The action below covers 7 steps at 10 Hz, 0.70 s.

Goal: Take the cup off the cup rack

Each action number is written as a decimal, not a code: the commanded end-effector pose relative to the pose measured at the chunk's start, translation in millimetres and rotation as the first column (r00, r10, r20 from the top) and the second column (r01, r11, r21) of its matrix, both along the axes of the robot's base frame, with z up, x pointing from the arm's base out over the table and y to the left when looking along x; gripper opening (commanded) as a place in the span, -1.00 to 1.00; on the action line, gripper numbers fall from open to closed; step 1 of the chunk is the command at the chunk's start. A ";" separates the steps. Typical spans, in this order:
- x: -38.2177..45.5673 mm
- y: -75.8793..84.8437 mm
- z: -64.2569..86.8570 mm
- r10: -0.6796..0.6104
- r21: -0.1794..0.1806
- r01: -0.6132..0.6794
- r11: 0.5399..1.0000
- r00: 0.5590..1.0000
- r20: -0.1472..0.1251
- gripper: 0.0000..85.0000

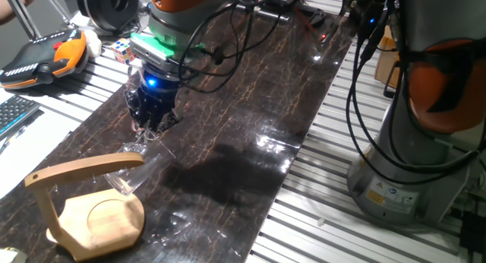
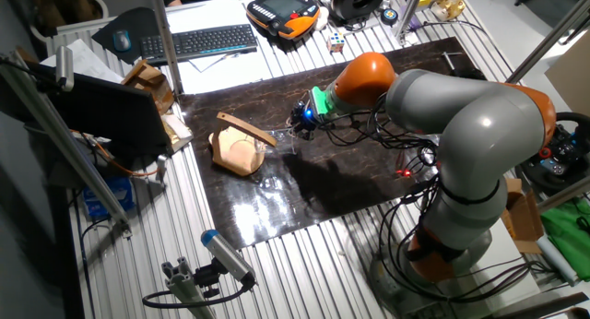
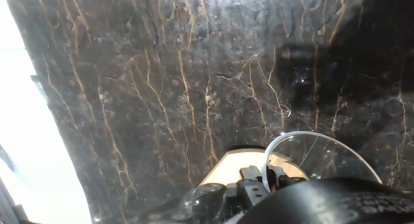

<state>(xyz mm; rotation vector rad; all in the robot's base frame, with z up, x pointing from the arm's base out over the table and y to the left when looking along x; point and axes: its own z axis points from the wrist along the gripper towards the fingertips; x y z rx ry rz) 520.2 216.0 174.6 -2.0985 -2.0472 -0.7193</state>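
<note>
We see cup (image 1: 130, 170) hung on rack (image 1: 83, 202) arm tip, gripper (image 1: 152, 125) just above it; finger closure: shut. Step: grasp done. Next: slide cup off arm.

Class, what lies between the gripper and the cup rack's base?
The cup, at the cup rack's arm tip, just below the gripper; both fixed views show it.

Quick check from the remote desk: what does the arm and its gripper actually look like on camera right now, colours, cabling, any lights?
The arm is bulky, silver-grey with rounded orange joint sections. Black cables loop loosely around the wrist. A green bracket sits on the flange above the gripper, which is small, black and carries a blue light.
</note>
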 end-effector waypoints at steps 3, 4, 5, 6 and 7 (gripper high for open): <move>-4.4 -1.8 3.9 -0.003 -0.005 0.003 1.000 1.000 -0.004 -0.95; -4.7 -2.7 4.8 -0.007 -0.006 0.007 1.000 1.000 -0.005 -0.95; -4.4 -3.7 5.7 -0.010 -0.005 0.010 1.000 1.000 -0.007 -0.95; -4.0 -4.2 5.9 -0.010 -0.008 0.010 1.000 1.000 -0.007 -0.95; -3.9 -4.6 6.2 -0.008 -0.011 0.008 1.000 1.000 -0.007 -0.95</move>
